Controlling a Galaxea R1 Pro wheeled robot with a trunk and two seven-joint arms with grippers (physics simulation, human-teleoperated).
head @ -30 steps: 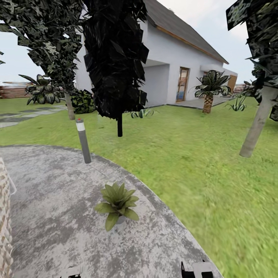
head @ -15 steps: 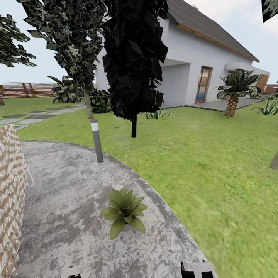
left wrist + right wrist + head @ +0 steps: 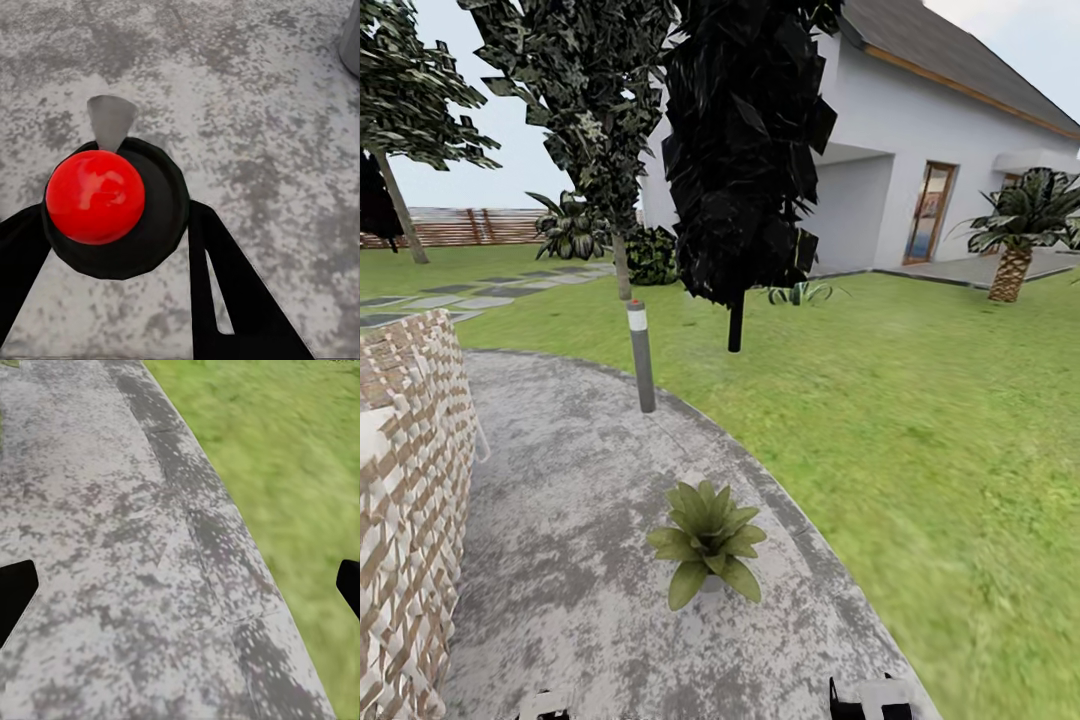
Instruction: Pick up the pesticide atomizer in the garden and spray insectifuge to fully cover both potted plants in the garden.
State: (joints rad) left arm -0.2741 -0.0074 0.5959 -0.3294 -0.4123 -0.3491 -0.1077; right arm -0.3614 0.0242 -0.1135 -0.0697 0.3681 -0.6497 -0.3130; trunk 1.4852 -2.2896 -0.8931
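Your head view has swung since a second ago: the whole scene has slid rightwards in the picture, so the wicker seat point(image 3: 405, 500) now takes up much more of the edge beside the patio point(image 3: 560, 480), and the pale slanted trunk that stood on the lawn point(image 3: 920, 430) has left the picture. That is the camera turning; the things themselves have not shifted on the ground.

You have one potted plant point(image 3: 707, 540) in sight, sitting on the patio close to its curved rim, between the wicker seat and the lawn. Its leaves look plain green; whether specks lie on them cannot be told. One grey bollard lamp point(image 3: 641, 355) stands at the patio's far rim, beyond the plant. Behind it rise two dark trees, then one white house point(image 3: 920, 150); one palm point(image 3: 1020, 225) stands beside the house, and a slatted fence point(image 3: 470, 228) runs far beyond the seat.

Your left end effector point(image 3: 112, 247) is closed around the pesticide atomizer point(image 3: 105, 206), seen from above with its red cap, over the patio stone. Your right end effector point(image 3: 180, 585) is spread wide and holds nothing, hanging over the patio's rim where stone meets lawn.
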